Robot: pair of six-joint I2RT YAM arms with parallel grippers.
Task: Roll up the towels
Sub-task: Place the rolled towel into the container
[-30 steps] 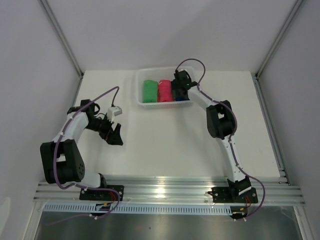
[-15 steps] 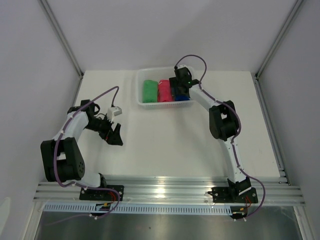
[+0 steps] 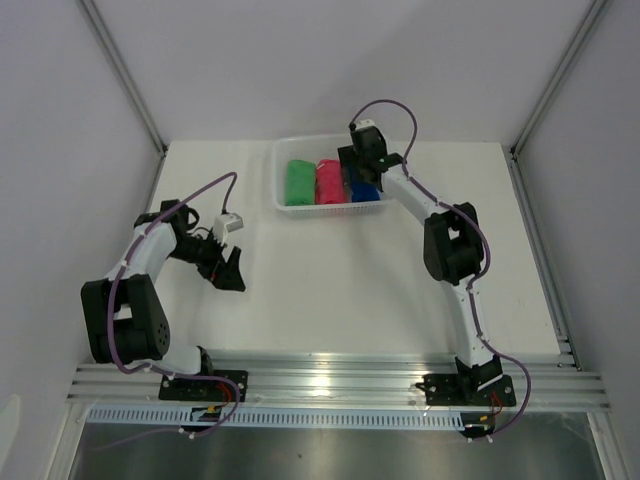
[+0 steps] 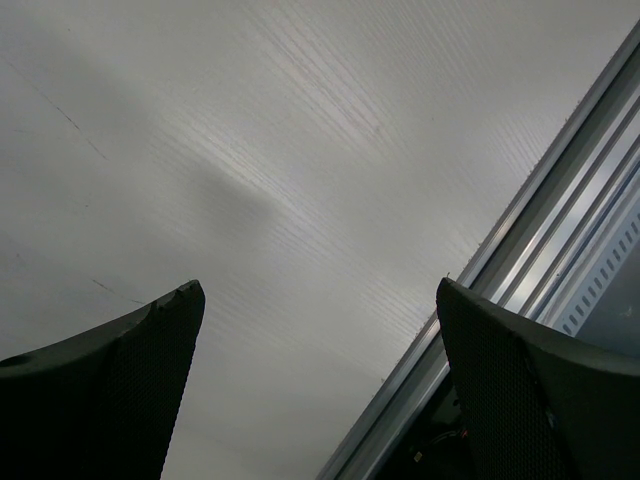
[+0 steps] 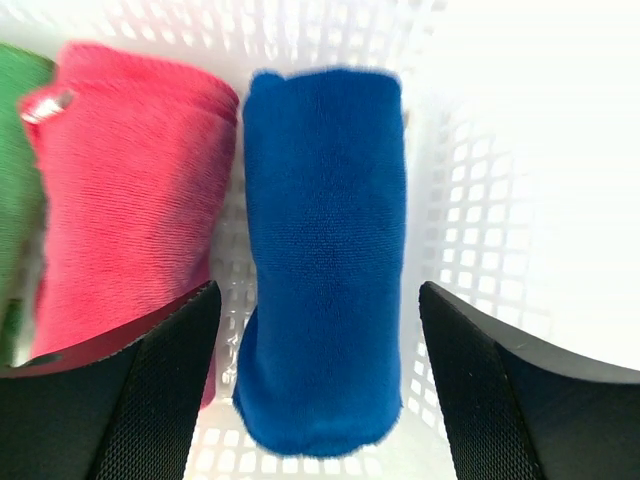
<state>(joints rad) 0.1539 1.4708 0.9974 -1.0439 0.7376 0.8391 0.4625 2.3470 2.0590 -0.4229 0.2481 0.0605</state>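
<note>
Right wrist, blue towel (image 5: 325, 220) under right gripper (image 5: 318, 300)

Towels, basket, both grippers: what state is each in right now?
Green towel: rolled, in the basket.
Pink towel: rolled, in the basket, beside the green.
Blue towel: rolled, in the basket, not gripped.
Basket: upright, holding all three rolls.
Left gripper: open, empty.
Right gripper: open, fingers either side of the blue towel.

blue towel (image 5: 325, 260): fuzzy cloth | pink-red towel (image 5: 130, 200): fuzzy cloth | basket (image 5: 470, 200): smooth white plastic | rail (image 4: 530, 230): shiny metal
</note>
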